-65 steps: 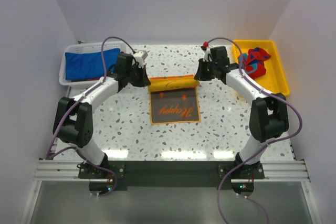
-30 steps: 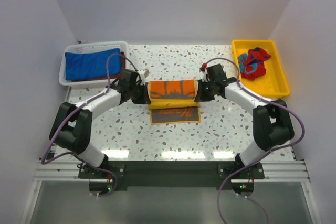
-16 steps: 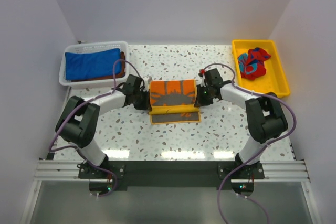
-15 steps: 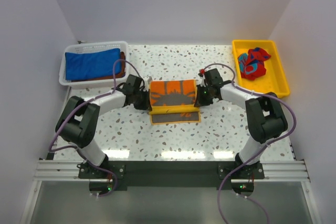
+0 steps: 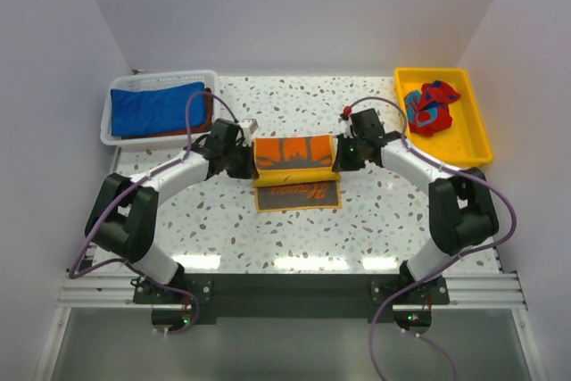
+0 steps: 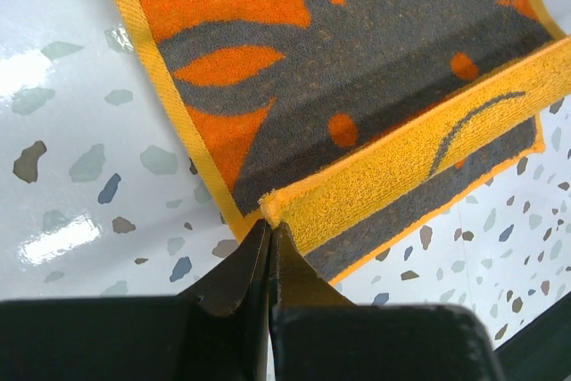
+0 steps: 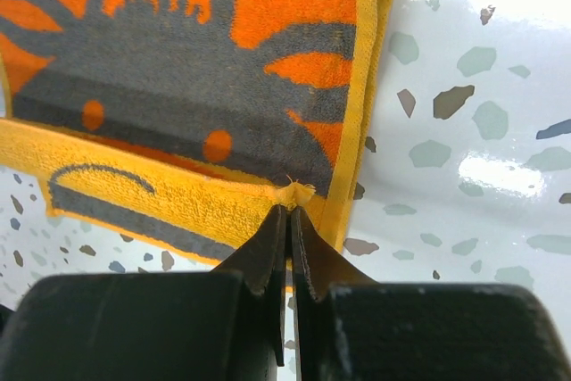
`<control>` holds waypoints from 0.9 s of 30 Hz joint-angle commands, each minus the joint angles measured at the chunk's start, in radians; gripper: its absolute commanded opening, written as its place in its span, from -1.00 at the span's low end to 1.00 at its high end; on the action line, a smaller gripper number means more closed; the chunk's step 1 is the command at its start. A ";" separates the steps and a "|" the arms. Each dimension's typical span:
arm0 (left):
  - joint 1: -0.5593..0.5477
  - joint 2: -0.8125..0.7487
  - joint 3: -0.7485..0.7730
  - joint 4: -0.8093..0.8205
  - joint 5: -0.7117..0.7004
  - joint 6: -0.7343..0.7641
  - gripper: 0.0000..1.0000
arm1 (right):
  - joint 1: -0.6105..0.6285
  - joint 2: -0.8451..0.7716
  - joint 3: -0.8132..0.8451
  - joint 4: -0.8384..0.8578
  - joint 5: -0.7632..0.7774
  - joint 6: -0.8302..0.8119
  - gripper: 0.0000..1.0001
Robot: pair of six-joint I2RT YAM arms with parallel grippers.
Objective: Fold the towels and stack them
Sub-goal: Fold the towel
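While the orange towel (image 5: 294,153) is pinched at two corners mid-worktop by the left gripper (image 6: 269,226) and right gripper (image 7: 290,212), a skewed fold is risked should either thin hold slip.

orange towel (image 5: 293,154), script lettering (image 5: 297,192) — illegible

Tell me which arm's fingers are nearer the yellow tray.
Right. The right fingers pinch the orange towel at its corner toward the yellow tray; the left fingers pinch the opposite corner, the towel between them and the tray.
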 commanded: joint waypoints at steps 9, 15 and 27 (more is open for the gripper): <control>-0.020 -0.050 -0.058 -0.027 -0.036 -0.005 -1.00 | -0.007 -0.054 -0.020 -0.046 0.063 -0.006 -0.99; -0.032 -0.006 -0.091 0.019 -0.030 -0.009 -1.00 | 0.011 -0.005 -0.060 -0.004 0.070 -0.003 -0.97; -0.047 -0.082 -0.103 -0.013 -0.028 -0.020 0.03 | 0.037 -0.049 -0.048 -0.044 0.064 -0.040 -0.36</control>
